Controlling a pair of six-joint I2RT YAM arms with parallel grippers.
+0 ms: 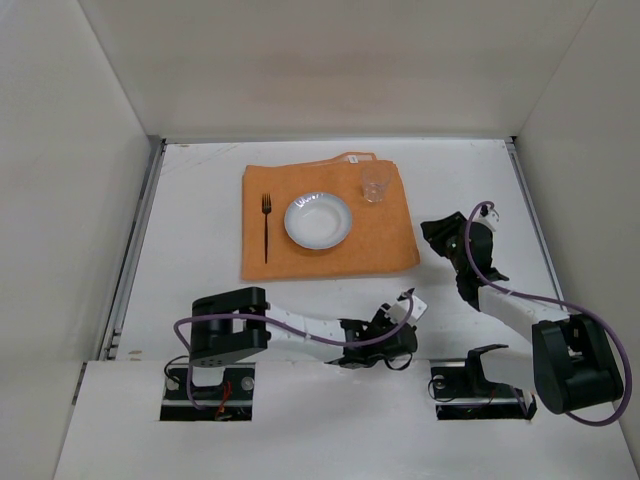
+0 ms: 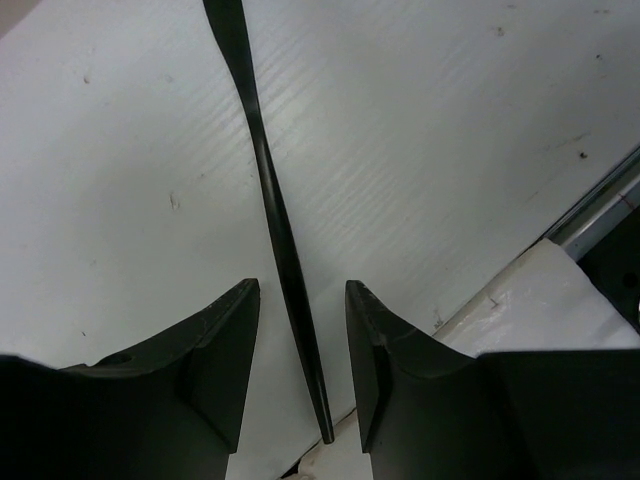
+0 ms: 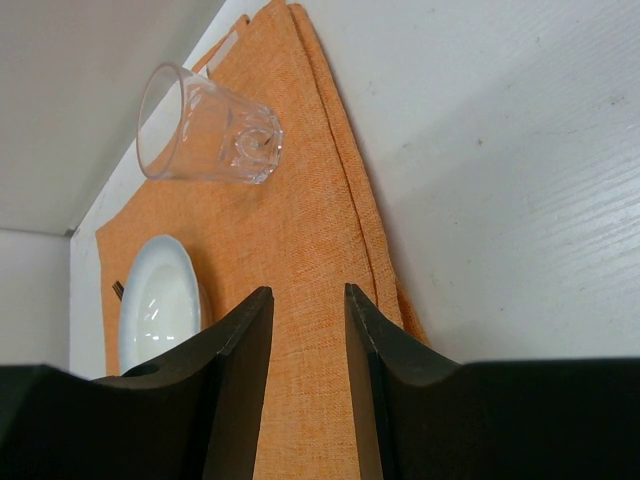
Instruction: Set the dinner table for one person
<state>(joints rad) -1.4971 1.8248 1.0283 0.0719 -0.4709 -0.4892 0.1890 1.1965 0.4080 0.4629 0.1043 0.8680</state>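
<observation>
On the white dinner table [image 1: 200, 250] lies an orange cloth [image 1: 370, 245]. On it are a black fork [image 1: 266, 225] at the left, a white plate [image 1: 318, 220] in the middle and a clear glass [image 1: 374, 184] at the far right corner. My left gripper [image 1: 405, 312] is low at the table's near edge. In the left wrist view it [image 2: 300, 290] is open, its jaws on either side of the handle of a slim black utensil [image 2: 270, 190] lying on the table. My right gripper [image 1: 436, 233] is open and empty [image 3: 308, 292] over the cloth's right edge [image 3: 320, 240], with the glass [image 3: 210, 130] and the plate [image 3: 160, 300] ahead of it.
White walls stand on three sides, and metal rails [image 1: 135, 250] run along the side edges. A raised white ledge [image 2: 545, 300] and a rail lie just right of the left gripper. Purple cables [image 1: 300, 335] trail along both arms.
</observation>
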